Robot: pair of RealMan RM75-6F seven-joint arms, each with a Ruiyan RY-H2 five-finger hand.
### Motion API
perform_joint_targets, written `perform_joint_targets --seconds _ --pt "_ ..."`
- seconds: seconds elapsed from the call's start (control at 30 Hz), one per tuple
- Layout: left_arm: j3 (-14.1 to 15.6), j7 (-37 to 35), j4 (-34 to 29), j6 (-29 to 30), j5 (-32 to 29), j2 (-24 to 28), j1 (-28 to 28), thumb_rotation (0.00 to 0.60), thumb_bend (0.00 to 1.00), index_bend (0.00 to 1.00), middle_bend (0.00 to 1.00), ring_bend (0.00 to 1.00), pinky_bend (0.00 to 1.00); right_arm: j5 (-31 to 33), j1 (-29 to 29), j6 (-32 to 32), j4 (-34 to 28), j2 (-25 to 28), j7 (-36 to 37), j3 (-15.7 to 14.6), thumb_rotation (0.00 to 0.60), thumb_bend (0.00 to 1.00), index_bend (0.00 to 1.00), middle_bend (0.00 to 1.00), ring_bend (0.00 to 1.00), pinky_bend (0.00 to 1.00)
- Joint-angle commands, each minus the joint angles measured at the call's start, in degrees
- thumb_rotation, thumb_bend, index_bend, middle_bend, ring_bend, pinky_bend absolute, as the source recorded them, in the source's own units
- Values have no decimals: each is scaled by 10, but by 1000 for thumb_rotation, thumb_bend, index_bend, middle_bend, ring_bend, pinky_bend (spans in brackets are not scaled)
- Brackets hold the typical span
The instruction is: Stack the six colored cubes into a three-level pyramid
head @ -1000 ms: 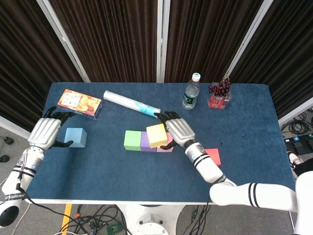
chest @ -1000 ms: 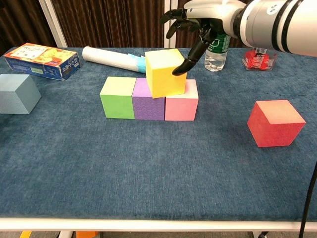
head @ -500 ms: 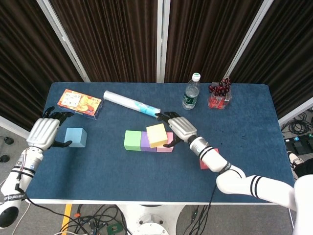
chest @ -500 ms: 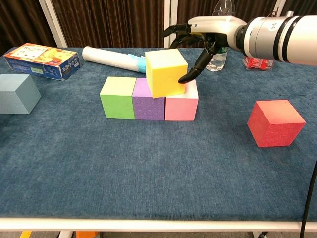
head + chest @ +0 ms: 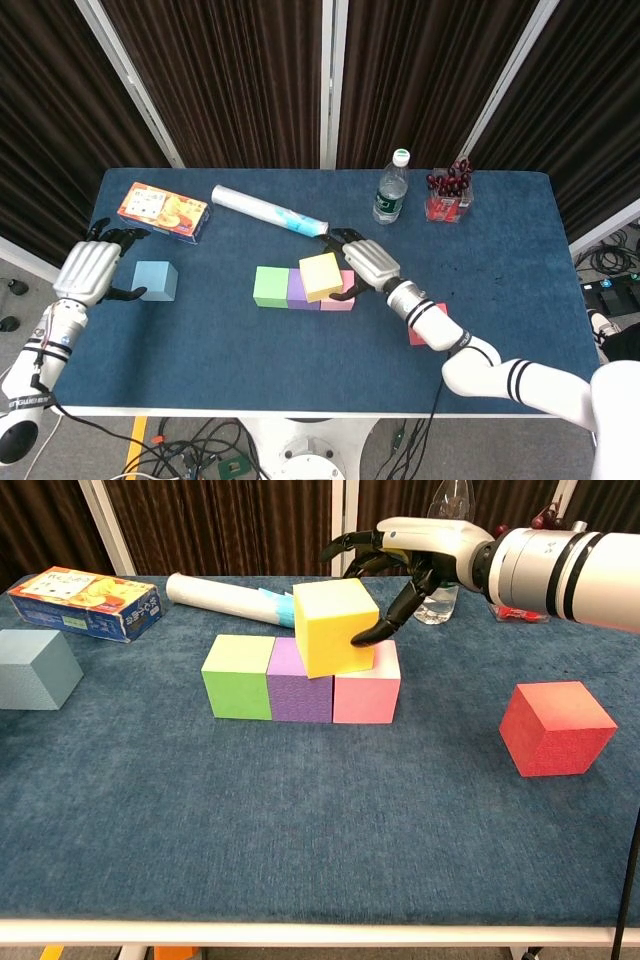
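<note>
Near the middle of the blue table (image 5: pixel 500 240), three cubes are sitting side by side in a touching row: a green cube (image 5: pixel 238 676) on the left, a purple cube (image 5: pixel 298 683) in the centre, and a pink cube (image 5: pixel 366 686) on the right. On top of them a yellow cube (image 5: pixel 335 625) is resting slightly tilted and turned, straddling the seam between the purple and pink ones.

Over that stack the right hand (image 5: pixel 368 265) is reaching in from the right side. Its fingers are spread and curved around the far and right faces of the yellow cube, and in the chest view one dark fingertip (image 5: pixel 363 637) is at the cube's front face, near its right edge; I cannot tell whether the hand is actually gripping the cube or only resting against it.

Off to the right of the stack, well apart from it, a red cube (image 5: pixel 556 726) is lying alone on the cloth. At the left end of the table a light blue cube (image 5: pixel 155 280) is sitting just beside the left hand (image 5: pixel 92 270), whose fingers are curling loosely toward the cube with a dark fingertip well above it; the hand is not lifting it.

Along the back, a colourful box (image 5: pixel 163 211), a rolled white tube (image 5: pixel 268 211), a water bottle (image 5: pixel 392 192) and a clear cup of red items (image 5: pixel 448 196) are standing or lying.
</note>
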Motion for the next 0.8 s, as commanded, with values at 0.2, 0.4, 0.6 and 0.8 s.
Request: perform_joint_targets --seconds 0.2,0.4,0.6,0.8 --pt "-2 -3 3 0 4 -1 -1 600 151 184 218 177 44 -12 -22 57 -12 -8 -4 2 600 117 243 426 97 0" --pt "-2 -6 5 -3 7 -2 -3 600 151 184 219 177 44 20 -45 107 -44 -20 -57 3 600 118 253 440 111 0" --pt "-3 -8 6 -3 8 -3 -4 600 151 184 218 177 44 61 -59 139 -59 -45 -107 6 600 117 253 444 111 0" --pt "-3 -10 8 -3 9 -4 -3 600 151 184 218 177 44 75 -63 148 -62 -64 -125 9 600 117 253 446 111 0"
